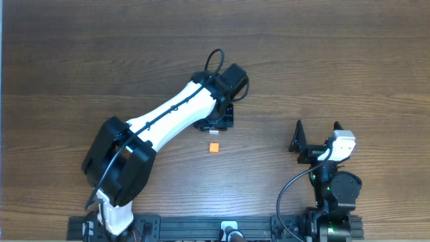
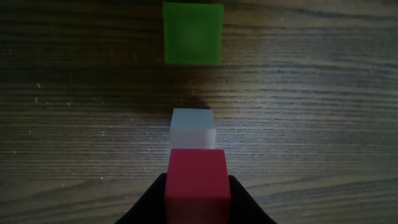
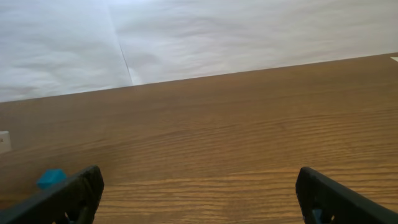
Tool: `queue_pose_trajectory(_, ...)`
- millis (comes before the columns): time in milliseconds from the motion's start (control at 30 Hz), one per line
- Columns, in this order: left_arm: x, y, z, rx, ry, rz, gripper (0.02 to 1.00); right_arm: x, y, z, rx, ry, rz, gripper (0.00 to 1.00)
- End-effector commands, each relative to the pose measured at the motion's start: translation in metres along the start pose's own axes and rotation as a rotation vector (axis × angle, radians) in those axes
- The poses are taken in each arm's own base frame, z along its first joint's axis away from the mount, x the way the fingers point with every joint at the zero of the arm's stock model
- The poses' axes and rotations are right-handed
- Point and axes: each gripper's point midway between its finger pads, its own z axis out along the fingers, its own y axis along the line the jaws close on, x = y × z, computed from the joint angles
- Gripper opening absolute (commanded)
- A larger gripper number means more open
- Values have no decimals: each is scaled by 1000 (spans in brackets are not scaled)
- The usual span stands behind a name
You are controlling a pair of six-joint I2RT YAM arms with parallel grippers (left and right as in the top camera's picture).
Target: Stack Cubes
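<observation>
My left gripper is shut on a red cube, its dark fingers pressing the cube's two sides. Just beyond the red cube a white cube sits on the wooden table, and farther on lies a green cube. From above, the left gripper is over the middle of the table, with a small orange cube on the wood just nearer the arm bases. My right gripper is at the right, close to its base, open with nothing between its fingers.
The brown wooden table stretches wide around the cubes. A white backdrop rises behind the table's far edge in the right wrist view. A small blue object lies on the wood beside one right finger.
</observation>
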Motion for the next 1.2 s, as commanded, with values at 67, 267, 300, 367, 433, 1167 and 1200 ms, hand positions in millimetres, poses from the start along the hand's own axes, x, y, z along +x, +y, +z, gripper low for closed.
queue_pose_trajectory(67, 1, 7, 12, -26, 22, -33, 40, 2, 1, 0, -5, 3, 5, 993)
queue_pose_trajectory(267, 2, 8, 18, -38, 35, -32, 40, 2, 1, 0, -6, 3, 5, 993)
queue_pose_trajectory(300, 3, 8, 18, -39, 37, -32, 38, 2, 1, 0, -5, 3, 5, 991)
queue_pose_trajectory(367, 3, 9, 21, -44, 42, -32, 38, 2, 1, 0, -6, 3, 5, 991)
queue_pose_trajectory(433, 3, 9, 22, -45, 43, -32, 40, 2, 1, 0, -5, 3, 5, 991)
queue_pose_trajectory(1167, 1, 9, 22, -49, 36, -28, 224, 2, 1, 0, -5, 2, 5, 991)
queue_pose_trajectory(1200, 1, 9, 22, -49, 36, -28, 248, 2, 1, 0, -5, 3, 5, 993)
